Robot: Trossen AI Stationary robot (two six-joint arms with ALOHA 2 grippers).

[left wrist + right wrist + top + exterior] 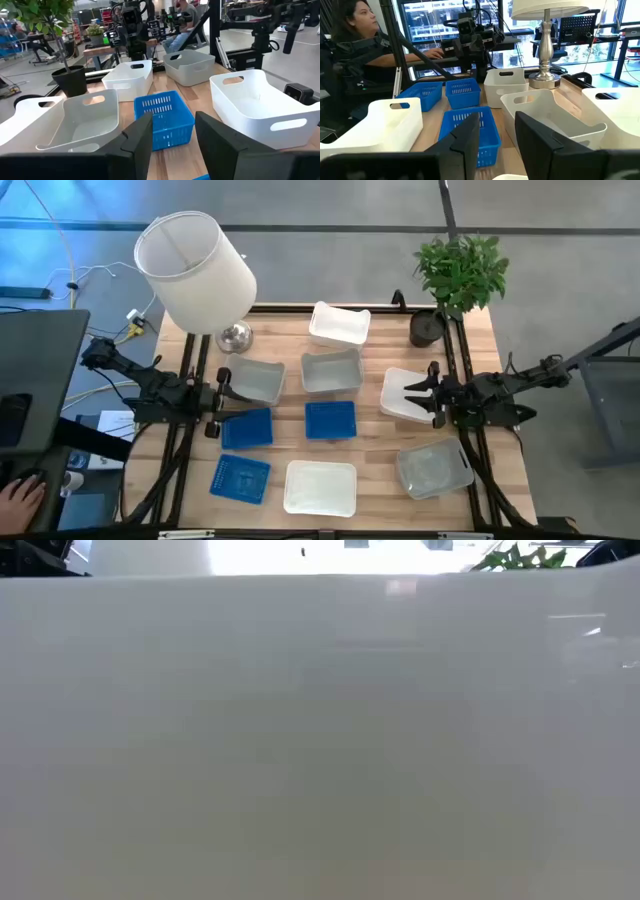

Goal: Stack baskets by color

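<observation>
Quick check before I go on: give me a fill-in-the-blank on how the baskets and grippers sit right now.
1. The number of blue baskets on the table is ____.
2. The lamp stands at the table's far ____ corner.
3. The right gripper hovers over a ____ basket.
4. The left gripper, fingers apart, holds ____.

Missing words: three; left; white; nothing

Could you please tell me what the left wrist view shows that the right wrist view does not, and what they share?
Only the left wrist view shows the potted plant and the right end effector facing it. Only the right wrist view shows the lamp, three blue baskets together, and the left end effector. Both share the middle blue basket, the wooden table, white baskets and a seated person beyond.
</observation>
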